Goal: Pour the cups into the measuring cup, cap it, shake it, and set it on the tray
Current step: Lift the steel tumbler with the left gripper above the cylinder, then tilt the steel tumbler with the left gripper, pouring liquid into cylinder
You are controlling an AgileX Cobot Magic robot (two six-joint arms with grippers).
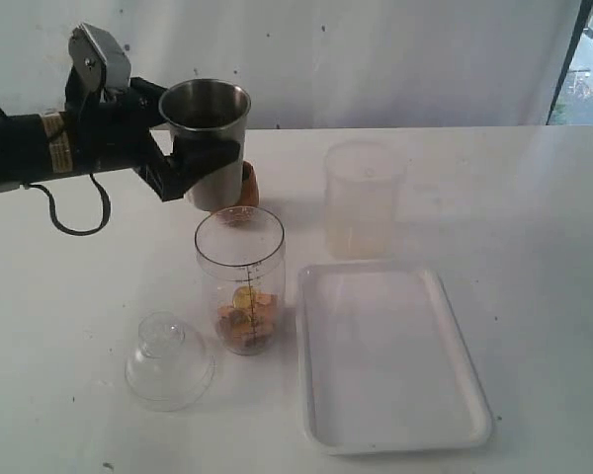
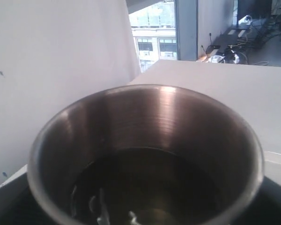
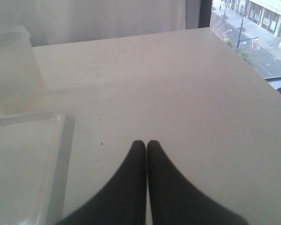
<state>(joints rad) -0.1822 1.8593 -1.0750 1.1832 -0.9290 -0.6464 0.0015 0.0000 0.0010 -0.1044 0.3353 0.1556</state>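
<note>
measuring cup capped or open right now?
Open. The measuring cup stands upright with a bare rim; the cap sits on the table beside it, apart from it.

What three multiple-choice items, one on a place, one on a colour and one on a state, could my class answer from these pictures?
1. Where is the cap?
A. on the table, beside the measuring cup
B. in the tray
C. on the floor

2. What colour is the tray?
A. black
B. white
C. blue

3. How does the right hand stand?
A. shut, holding nothing
B. wide open
C. half open

Answers:
1 A: the cap rests on the table next to the measuring cup, outside the tray.
2 B: the tray is white all over, rim and floor.
3 A: in the right wrist view its fingertips meet, with nothing between them.
</note>
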